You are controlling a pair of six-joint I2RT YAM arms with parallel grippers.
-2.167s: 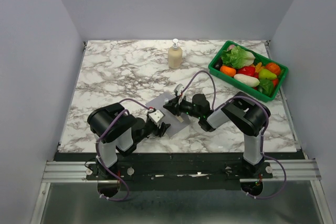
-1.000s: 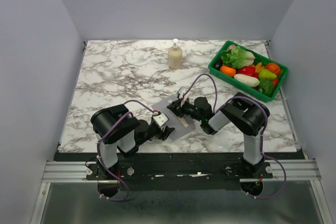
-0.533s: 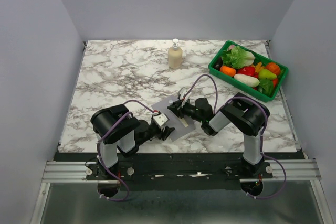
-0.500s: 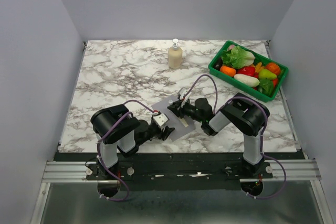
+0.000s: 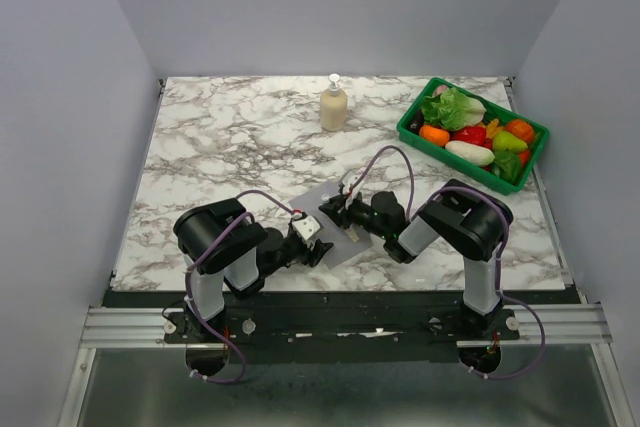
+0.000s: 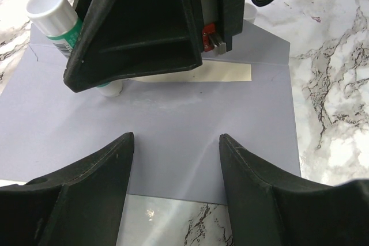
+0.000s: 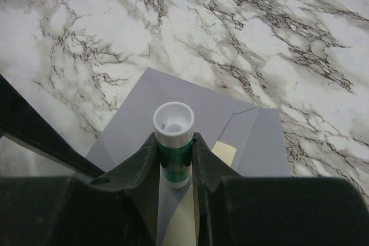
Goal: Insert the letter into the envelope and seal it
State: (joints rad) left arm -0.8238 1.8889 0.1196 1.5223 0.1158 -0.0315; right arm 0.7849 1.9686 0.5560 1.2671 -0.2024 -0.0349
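Note:
The grey-lavender envelope (image 5: pixel 322 209) lies flat on the marble between the two arms, flap open. A strip of the cream letter (image 6: pixel 199 74) shows at the envelope's mouth, also seen as the letter (image 7: pixel 224 154) in the right wrist view. My right gripper (image 7: pixel 174 155) hovers over the envelope (image 7: pixel 190 99), shut on a white-and-green glue stick (image 7: pixel 173 136) that stands upright, its lower end on the paper. My left gripper (image 6: pixel 176 154) is open and low over the near edge of the envelope (image 6: pixel 173 125), nothing between its fingers. The glue stick (image 6: pixel 51 16) is visible there too.
A beige pump bottle (image 5: pixel 333 105) stands at the back of the marble table. A green basket (image 5: pixel 455 160) filled with toy vegetables sits at the back right. Grey walls close in the sides and back.
The left gripper slid right along the envelope's near edge about two seconds ago. In the last second the right arm has shifted only slightly with the glue stick.

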